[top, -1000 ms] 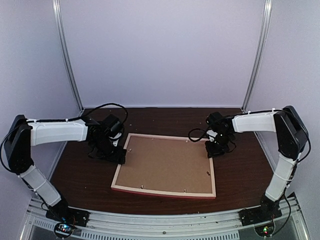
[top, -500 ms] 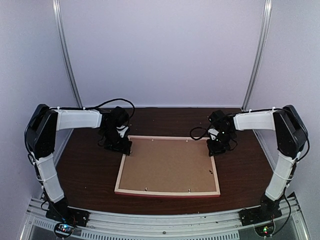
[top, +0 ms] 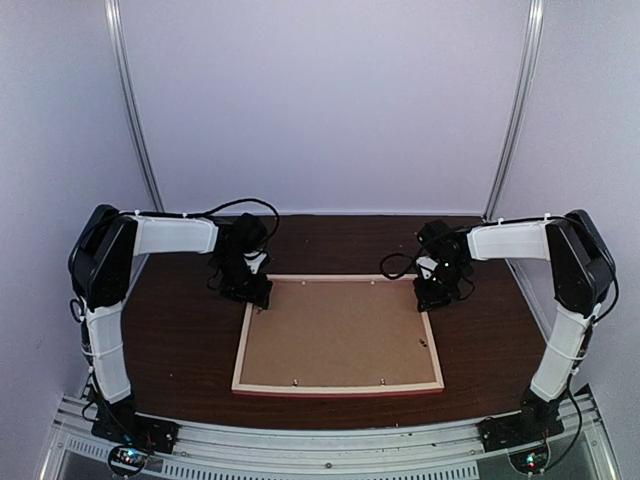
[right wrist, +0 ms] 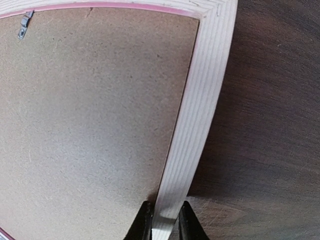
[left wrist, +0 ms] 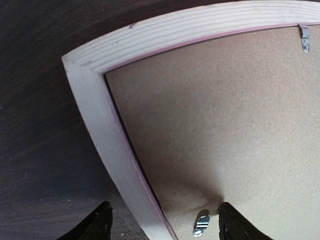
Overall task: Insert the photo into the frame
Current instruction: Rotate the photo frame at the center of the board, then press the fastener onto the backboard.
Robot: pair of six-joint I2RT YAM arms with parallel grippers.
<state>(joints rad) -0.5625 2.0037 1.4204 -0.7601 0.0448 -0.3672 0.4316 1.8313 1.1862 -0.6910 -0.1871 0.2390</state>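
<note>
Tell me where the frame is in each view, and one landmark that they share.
Top external: frame lying back-up, lower centre of picture.
Left wrist: its corner upper left, rim running down.
Right wrist: its corner upper right, rim running down.
Shared landmark: brown backing board inside the rim.

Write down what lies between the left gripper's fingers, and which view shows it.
Left wrist view: a pale rail of the frame, a metal clip and brown backing board lie between the fingers of the left gripper.
</note>
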